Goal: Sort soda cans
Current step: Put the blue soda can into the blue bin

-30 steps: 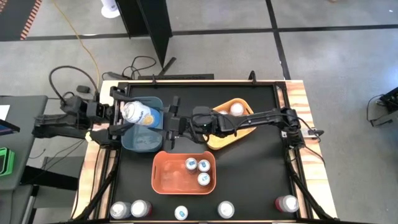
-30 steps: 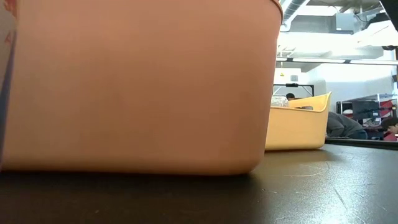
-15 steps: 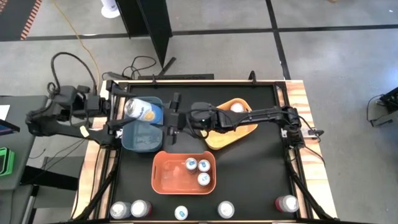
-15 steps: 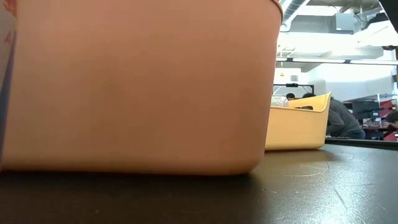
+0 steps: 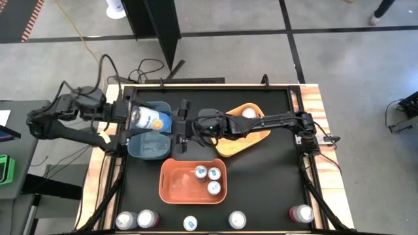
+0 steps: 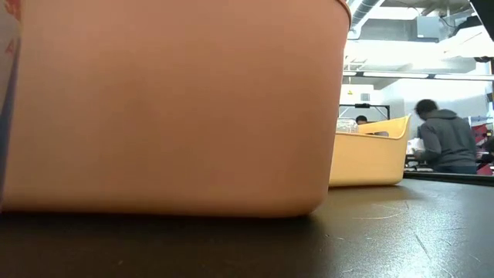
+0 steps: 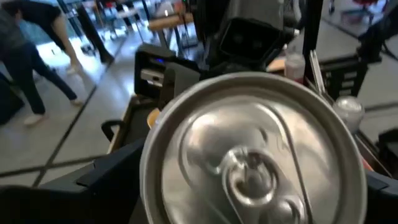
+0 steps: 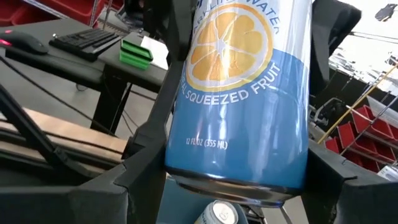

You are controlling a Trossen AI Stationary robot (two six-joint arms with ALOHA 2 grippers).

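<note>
High view: we see the left gripper (image 5: 134, 118) clamping one blue-labelled can (image 5: 147, 119), the right gripper open at its bottom end, above the blue bin (image 5: 147, 147).

Blue-labelled soda can (image 5: 146, 118) tilted above blue bin.

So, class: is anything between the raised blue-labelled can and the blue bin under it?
Nothing visible: the can, held by the left gripper, hangs right over the open blue bin.
</note>
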